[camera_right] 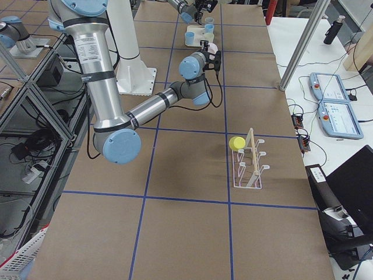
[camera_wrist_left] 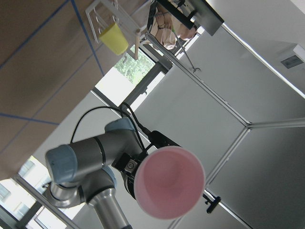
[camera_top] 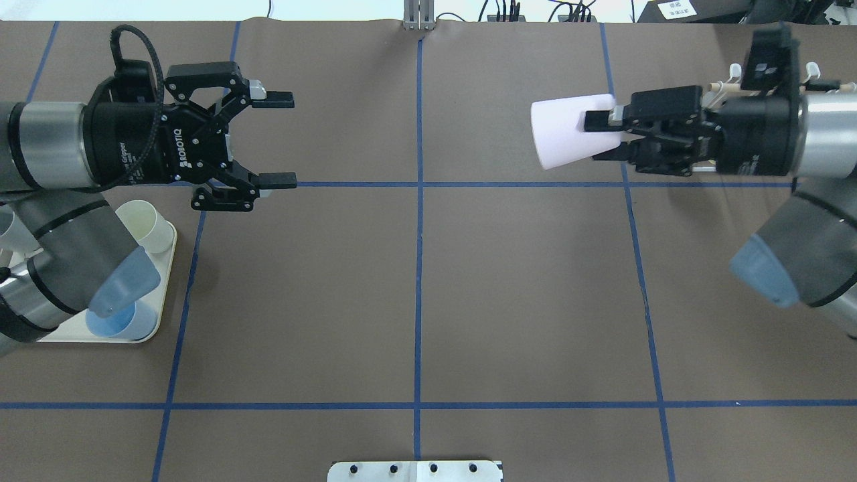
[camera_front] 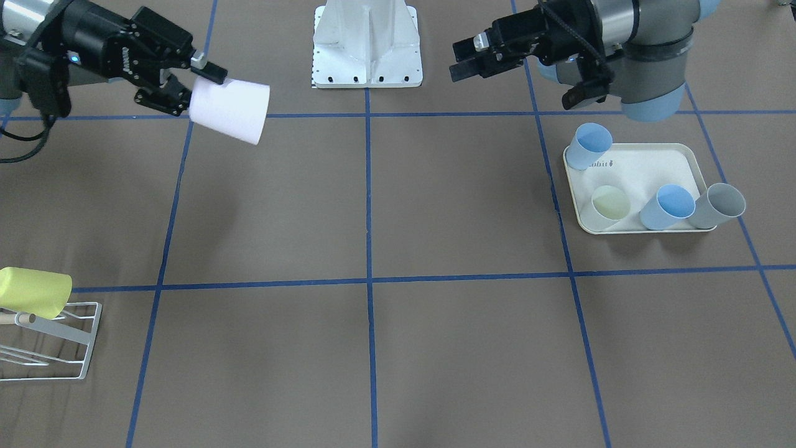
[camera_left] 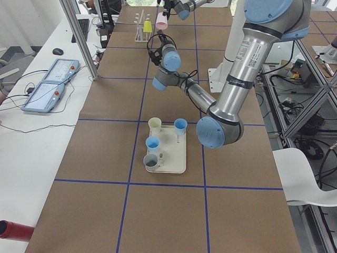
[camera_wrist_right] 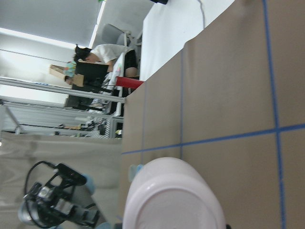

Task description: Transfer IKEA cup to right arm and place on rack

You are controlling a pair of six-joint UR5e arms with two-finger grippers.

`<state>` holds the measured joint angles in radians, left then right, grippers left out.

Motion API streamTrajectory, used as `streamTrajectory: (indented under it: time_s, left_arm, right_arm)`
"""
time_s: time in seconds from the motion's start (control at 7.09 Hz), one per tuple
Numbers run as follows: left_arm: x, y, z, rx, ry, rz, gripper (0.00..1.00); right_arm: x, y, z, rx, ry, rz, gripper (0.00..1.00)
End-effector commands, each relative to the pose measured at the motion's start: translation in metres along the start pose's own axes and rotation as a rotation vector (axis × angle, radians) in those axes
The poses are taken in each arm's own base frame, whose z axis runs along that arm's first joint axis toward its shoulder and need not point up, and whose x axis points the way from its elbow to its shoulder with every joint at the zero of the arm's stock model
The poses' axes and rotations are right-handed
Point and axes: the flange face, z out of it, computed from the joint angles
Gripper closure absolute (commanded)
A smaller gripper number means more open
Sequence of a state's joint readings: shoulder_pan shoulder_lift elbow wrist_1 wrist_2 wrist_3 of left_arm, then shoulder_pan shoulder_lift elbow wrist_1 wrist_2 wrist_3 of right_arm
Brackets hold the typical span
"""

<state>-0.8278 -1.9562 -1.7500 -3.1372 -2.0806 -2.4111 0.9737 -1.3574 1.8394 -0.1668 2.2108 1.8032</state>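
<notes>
The IKEA cup (camera_top: 566, 134) is pale pink and lies sideways in the air, its open mouth pointing toward the table's middle. My right gripper (camera_top: 594, 138) is shut on its base end, seen also in the front view as the right gripper (camera_front: 200, 92) holding the cup (camera_front: 231, 112). My left gripper (camera_top: 289, 140) hangs open and empty across the table, well apart from the cup. The left wrist view looks straight into the cup's mouth (camera_wrist_left: 170, 182). The white wire rack (camera_front: 53, 339) stands at the table's right end with a yellow cup (camera_front: 32, 291) on a prong.
A cream tray (camera_front: 668, 158) under my left arm holds blue, yellowish and grey cups. The robot's white base plate (camera_front: 367, 59) sits at the table's middle near edge. In the overhead view the rack (camera_top: 726, 84) is mostly hidden behind my right wrist.
</notes>
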Motion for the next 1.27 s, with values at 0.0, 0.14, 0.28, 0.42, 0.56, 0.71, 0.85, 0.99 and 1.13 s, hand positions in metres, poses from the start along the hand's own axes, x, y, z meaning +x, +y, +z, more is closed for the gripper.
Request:
streamTrajectory:
  time_s: [0.0,0.14,0.28,0.42,0.56,0.71,0.85,0.99,1.13]
  left_arm:
    - [-0.016,-0.046,-0.027,0.175,-0.174,0.175,0.00]
    - [-0.019,-0.058,-0.034,0.222,-0.228,0.233,0.00]
    - [-0.013,-0.070,-0.041,0.265,-0.257,0.257,0.00]
    - [-0.003,-0.082,-0.051,0.306,-0.293,0.292,0.00]
    - [0.000,-0.091,-0.056,0.330,-0.330,0.338,0.00]
    - [0.008,-0.103,-0.067,0.375,-0.371,0.353,0.00]
    - [0.015,-0.114,-0.077,0.396,-0.426,0.394,0.00]
    - [0.015,-0.118,-0.079,0.402,-0.465,0.418,0.00]
    - [0.016,-0.117,-0.079,0.403,-0.465,0.419,0.00]
  right_arm:
    - [0.024,-0.064,-0.079,0.058,0.264,-0.110,1.00]
    - [0.045,-0.074,-0.103,0.069,0.347,-0.170,1.00]
    - [0.071,-0.078,-0.125,0.070,0.432,-0.238,1.00]
    - [0.078,-0.097,-0.147,0.073,0.521,-0.325,1.00]
    - [0.085,-0.112,-0.165,0.049,0.607,-0.395,1.00]
    - [0.096,-0.122,-0.173,0.006,0.688,-0.461,1.00]
    - [0.106,-0.134,-0.188,-0.029,0.774,-0.512,1.00]
    - [0.119,-0.139,-0.188,-0.081,0.837,-0.478,1.00]
    - [0.117,-0.148,-0.175,-0.091,0.882,-0.471,1.00]
